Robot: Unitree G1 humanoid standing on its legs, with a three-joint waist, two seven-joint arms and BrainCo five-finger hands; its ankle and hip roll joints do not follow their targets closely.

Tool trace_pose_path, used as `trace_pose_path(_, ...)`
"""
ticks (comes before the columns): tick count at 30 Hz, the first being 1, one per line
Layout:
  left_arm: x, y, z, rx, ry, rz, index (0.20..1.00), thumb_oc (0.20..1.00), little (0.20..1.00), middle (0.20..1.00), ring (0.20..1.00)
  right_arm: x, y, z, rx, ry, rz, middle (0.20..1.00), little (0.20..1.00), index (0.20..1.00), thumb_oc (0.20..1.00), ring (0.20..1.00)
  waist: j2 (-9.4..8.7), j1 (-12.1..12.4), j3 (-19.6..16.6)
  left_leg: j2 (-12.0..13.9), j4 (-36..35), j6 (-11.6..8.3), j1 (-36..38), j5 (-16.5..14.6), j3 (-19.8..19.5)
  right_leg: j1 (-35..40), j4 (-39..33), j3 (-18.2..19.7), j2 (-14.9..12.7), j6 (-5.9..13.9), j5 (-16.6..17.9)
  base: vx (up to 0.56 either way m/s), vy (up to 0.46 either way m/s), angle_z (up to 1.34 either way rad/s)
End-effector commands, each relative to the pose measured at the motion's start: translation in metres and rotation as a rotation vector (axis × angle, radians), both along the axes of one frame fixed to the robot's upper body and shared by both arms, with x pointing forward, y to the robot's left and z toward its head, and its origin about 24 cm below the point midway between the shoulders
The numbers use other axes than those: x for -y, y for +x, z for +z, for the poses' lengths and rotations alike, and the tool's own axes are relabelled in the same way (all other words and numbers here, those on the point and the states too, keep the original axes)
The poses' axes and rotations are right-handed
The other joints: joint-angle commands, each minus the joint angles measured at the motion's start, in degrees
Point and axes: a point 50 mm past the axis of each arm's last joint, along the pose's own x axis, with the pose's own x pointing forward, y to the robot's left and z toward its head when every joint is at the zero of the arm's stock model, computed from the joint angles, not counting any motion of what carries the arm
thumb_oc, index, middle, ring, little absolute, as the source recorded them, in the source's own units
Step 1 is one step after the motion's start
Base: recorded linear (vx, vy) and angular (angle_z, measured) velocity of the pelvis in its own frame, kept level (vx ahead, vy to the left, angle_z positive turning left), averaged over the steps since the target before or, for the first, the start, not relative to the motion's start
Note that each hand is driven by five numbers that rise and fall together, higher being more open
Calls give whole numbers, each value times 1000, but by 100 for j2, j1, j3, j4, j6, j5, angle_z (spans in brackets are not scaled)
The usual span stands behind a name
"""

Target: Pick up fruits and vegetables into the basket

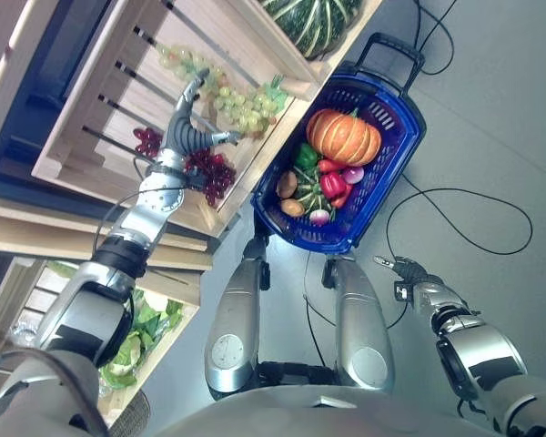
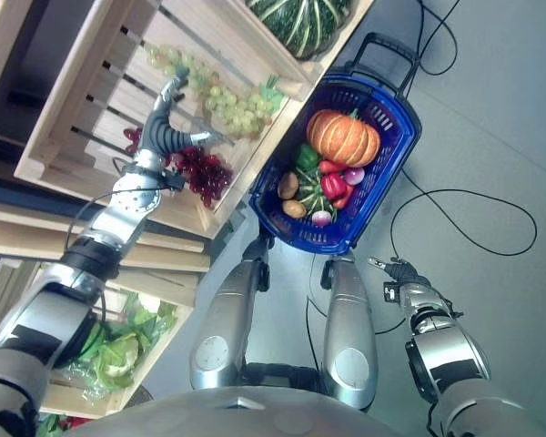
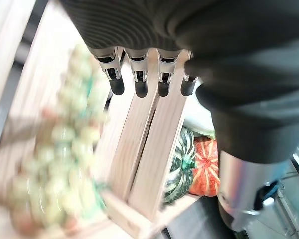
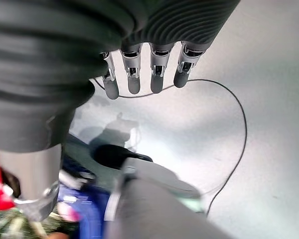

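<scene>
Our left hand point(image 1: 193, 127) hovers with relaxed fingers over the green grapes point(image 1: 241, 107), ready to move them into the basket point(image 1: 396, 159).

Both arms are clad in silver-grey shells with black joint bands. Each hand, left hand point(image 1: 189, 135) and right hand point(image 1: 402, 269), is covered by a dark ribbed sleeve, with silver, dark-tipped fingers point(image 3: 139, 79).

My silver left hand with the dark ribbed cover point(image 1: 189, 127) is stretched to the upper left, fingers relaxed; my matching right hand point(image 1: 402, 269) hangs lower right, fingers loose.
</scene>
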Motion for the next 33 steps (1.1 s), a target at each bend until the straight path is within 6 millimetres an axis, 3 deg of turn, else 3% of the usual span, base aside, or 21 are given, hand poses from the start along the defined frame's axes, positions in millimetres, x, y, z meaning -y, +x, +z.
trace_pose_path(1, -9, -4, 14, 177, 180, 149, 1000, 1000, 1000, 1000, 1000, 6, -23, -13, -53, -19, -17, 1000, 1000, 1000, 1000, 1000, -198, -153, -148, -30, 1078, 81, -540, -674, -36, -123, -27, 201, -115, 391, 311, -53, 14, -3)
trace_pose_path(8, -30, 8, 30, 333, 638, 360, 1000, 1000, 1000, 1000, 1000, 7, -14, -7, -27, -38, 21, 1000, 1000, 1000, 1000, 1000, -244, -307, -148, 44, 1338, 70, -873, -742, -14, -495, 223, 273, -7, 348, 243, -17, 16, -3)
trace_pose_path(14, -32, 18, 35, 339, 894, 379, 1000, 1000, 1000, 1000, 1000, 10, 1, 6, -7, -72, 48, 1000, 1000, 1000, 1000, 1000, -233, -451, -148, 116, 1453, 19, -1019, -735, 30, -668, 345, 301, 19, 324, 224, 3, 44, -4)
trace_pose_path(19, -33, 26, 43, 308, 993, 411, 1000, 1000, 1000, 1000, 1000, 12, 9, 14, 6, -88, 62, 1000, 1000, 1000, 1000, 1000, -226, -545, -148, 151, 1536, -1, -1121, -744, 61, -774, 412, 327, 39, 303, 204, 7, 42, -11)
trace_pose_path(33, -61, 35, 49, 208, 1100, 610, 1000, 1000, 1000, 1000, 1000, 15, 20, 25, 28, -112, 83, 1000, 1000, 1000, 1000, 1000, -287, -688, -148, 191, 1584, -39, -1337, -689, 54, -1016, 471, 401, 124, 273, 201, 4, 26, -4)
